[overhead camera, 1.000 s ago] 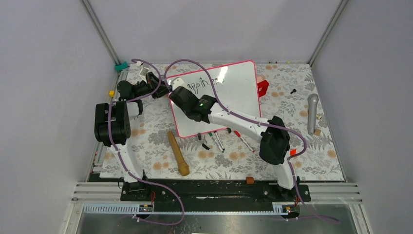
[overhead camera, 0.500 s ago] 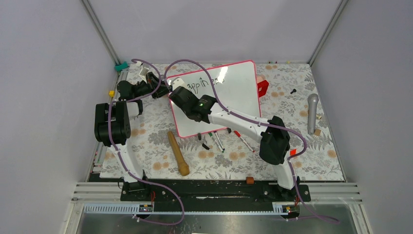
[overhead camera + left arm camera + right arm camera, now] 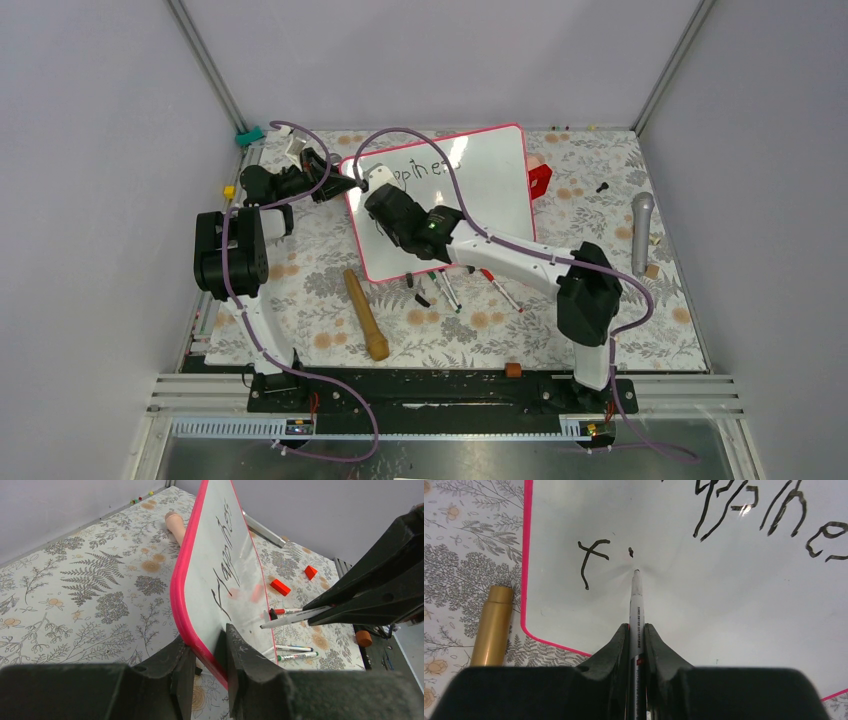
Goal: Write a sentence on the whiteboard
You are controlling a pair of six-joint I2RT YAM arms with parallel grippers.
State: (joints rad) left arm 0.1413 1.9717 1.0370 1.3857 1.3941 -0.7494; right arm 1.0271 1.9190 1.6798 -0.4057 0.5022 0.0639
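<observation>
The whiteboard lies tilted on the floral table, its pink-red frame lifted at the far-left corner. My left gripper is shut on that corner, one finger on each side of the frame. My right gripper is shut on a white marker whose tip rests at the board, just below a small black dot. The sentence reads "Happines" on the top line, with an "f" starting a second line to the left of the tip. The left wrist view shows the marker slanting onto the board.
A wooden pin lies left of the board's near edge. Loose markers and a red-capped one lie by that edge. A red block sits at the board's right side, a grey microphone farther right, a small orange cylinder near the bases.
The right arm has shifted, its wrist a little right and toward the bases and its elbow swung right. The left gripper has stayed clamped on the board's corner.
</observation>
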